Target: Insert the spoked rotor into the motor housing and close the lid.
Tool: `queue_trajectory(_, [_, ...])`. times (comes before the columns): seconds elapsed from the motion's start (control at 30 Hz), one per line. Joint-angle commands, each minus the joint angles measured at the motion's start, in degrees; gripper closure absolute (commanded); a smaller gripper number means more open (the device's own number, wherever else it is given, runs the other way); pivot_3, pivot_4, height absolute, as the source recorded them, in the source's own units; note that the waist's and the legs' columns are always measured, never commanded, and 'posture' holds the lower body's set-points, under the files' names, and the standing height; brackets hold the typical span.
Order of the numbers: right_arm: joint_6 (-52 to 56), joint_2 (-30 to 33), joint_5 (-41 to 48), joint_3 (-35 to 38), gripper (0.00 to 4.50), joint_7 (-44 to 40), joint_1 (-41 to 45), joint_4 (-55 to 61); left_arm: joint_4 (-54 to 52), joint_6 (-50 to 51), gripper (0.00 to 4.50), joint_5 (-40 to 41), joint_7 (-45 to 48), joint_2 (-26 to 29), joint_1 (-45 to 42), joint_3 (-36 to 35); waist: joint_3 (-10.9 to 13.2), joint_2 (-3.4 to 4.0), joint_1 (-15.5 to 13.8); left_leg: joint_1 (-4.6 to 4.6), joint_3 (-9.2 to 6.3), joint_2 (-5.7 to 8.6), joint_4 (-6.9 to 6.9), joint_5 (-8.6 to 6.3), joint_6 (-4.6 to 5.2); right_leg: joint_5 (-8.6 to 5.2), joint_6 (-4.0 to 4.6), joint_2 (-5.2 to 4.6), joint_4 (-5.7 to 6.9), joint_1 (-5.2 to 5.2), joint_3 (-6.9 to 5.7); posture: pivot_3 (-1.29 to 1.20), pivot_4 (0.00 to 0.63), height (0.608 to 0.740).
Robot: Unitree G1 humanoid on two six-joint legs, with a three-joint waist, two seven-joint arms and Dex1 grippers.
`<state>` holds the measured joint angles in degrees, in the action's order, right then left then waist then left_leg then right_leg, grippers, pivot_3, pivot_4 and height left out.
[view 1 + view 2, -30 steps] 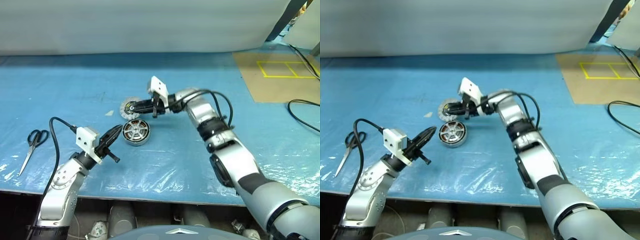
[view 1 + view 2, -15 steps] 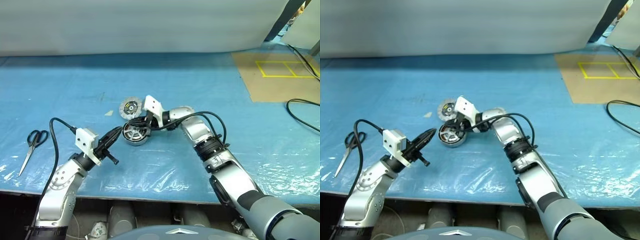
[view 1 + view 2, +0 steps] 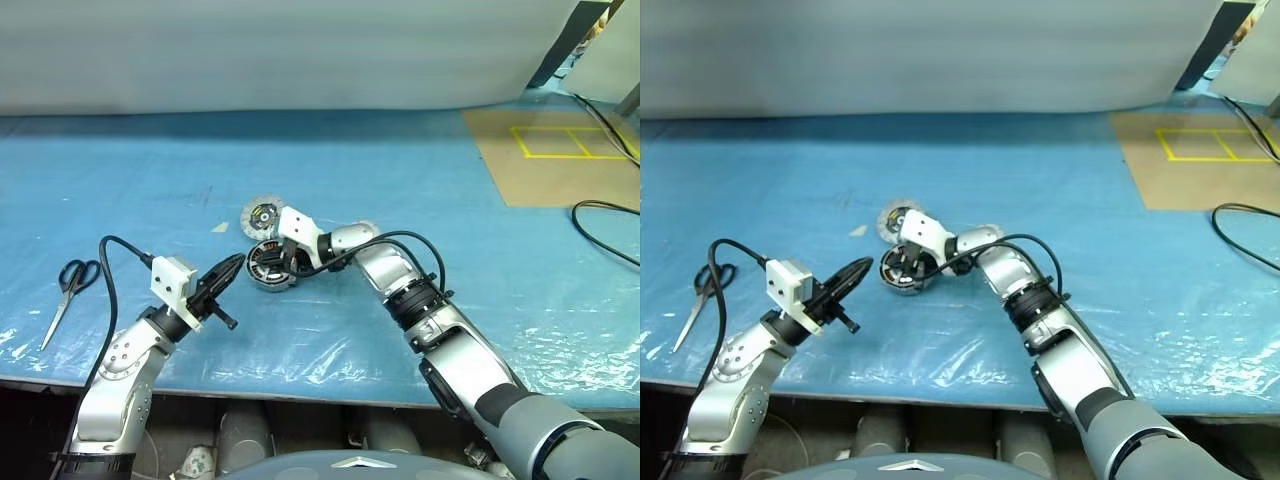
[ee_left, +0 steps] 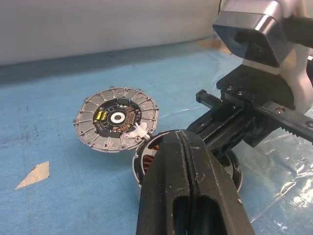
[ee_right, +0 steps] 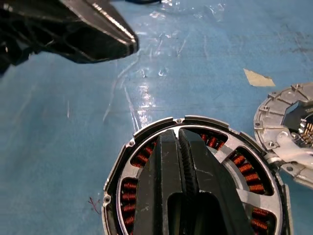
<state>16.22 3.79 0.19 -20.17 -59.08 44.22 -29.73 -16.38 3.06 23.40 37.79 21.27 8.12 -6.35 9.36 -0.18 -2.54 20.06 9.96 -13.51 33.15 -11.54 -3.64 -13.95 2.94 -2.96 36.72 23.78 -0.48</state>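
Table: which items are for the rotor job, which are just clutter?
Job:
motor housing, spoked rotor already seated in it
lid, beside it, inner face up
right claw, shut over the rotor

Clutter:
scissors
paper scrap

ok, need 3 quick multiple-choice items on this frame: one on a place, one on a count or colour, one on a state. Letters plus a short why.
1. Where do the black-handled scissors lie?
A. at the left end of the blue table cover
B. on the brown board with yellow lines
C. on the motor housing

2. How many round metal parts lie on the cover?
A. one
B. two
C. four

3. How are the right gripper's fingers?
A. wide open
B. shut
C. clamped on the scissors

Answers:
1 A: the scissors sit far left, apart from the other parts.
2 B: the round silver-grey motor housing with copper windings and the flat grey ribbed lid beside it.
3 B: the right gripper has its fingers together over the housing; the left gripper is shut too.
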Motion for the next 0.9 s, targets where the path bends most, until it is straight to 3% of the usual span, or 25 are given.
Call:
queue_trajectory(0.03, [5.18,-0.89,6.04,4.39,4.46,-0.83,-1.33,2.45,-0.11,-0.86,4.5,0.51,0.74,0.63,-0.5,-0.76,0.0,0.0,0.0,0.02,0.0,0.0,0.0,0.0,0.0,0.0,0.0,0.0,-0.01,0.01,0.0,0.0,0.15,0.74])
queue_trajectory(0.33, [1.57,-0.61,5.42,4.19,4.46,1.98,-2.0,2.69,1.07,-1.24,4.5,0.25,1.54,0.5,-1.32,-0.49,0.0,0.0,0.18,0.24,0.0,-0.01,-0.1,0.11,-0.19,0.0,0.0,0.03,-0.07,0.24,-0.01,0.0,0.15,0.74])
queue_trajectory(0.57, [1.88,3.61,-2.65,-3.86,4.46,2.68,-4.11,-0.21,1.09,-1.15,4.5,0.11,1.77,0.55,-1.43,-0.35,-0.01,0.01,0.16,0.03,0.02,0.01,-0.13,0.1,-0.19,0.0,0.0,0.03,-0.08,0.11,0.02,0.0,0.15,0.74])
queue_trajectory(0.9, [1.26,3.0,-0.99,-2.08,4.46,3.9,-4.37,0.79,0.91,-0.48,4.5,-0.09,1.48,0.4,-2.73,0.24,-0.03,0.03,0.15,-0.14,0.02,0.08,-0.24,0.09,-0.17,-0.02,-0.03,-0.03,-0.21,-0.13,0.03,0.0,0.15,0.74])
